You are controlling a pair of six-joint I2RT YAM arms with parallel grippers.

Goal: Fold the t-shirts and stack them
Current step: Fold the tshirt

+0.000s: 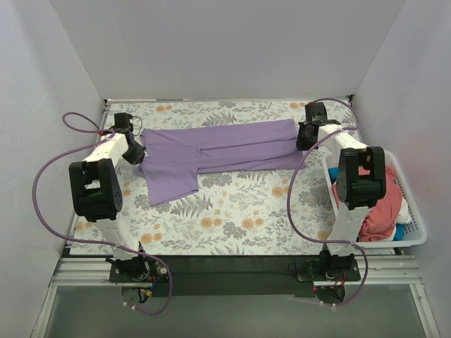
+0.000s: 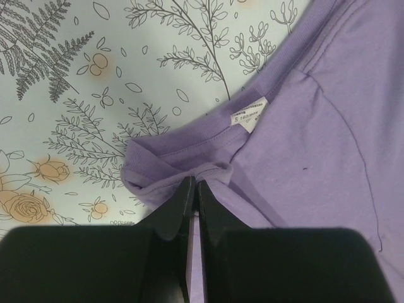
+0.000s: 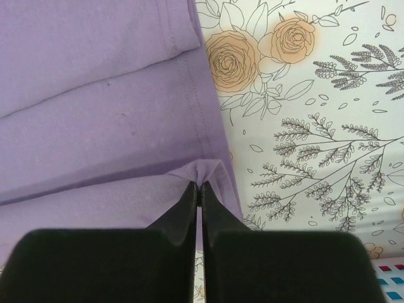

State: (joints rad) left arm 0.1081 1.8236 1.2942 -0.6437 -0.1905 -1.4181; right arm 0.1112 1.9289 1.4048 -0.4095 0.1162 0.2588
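On table [image 1: 232, 222], purple shirt [image 1: 232, 151] lies stretched between arms; left gripper [image 2: 194, 184] clamped tight on its collar edge, right gripper [image 3: 198, 185] clamped tight on its hem; pink shirt [image 1: 384, 208] in basket [image 1: 417, 229] at right.

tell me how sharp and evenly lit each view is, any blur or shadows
Top external: soft, even light, sharp throughout, only soft shadows under the arms on the floral tablecloth. Left wrist: lavender t-shirt and its label crisp, the print too small to read; the black fingers are a featureless dark mass. Right wrist: hem stitching sharp, fingers equally dark; no glare.
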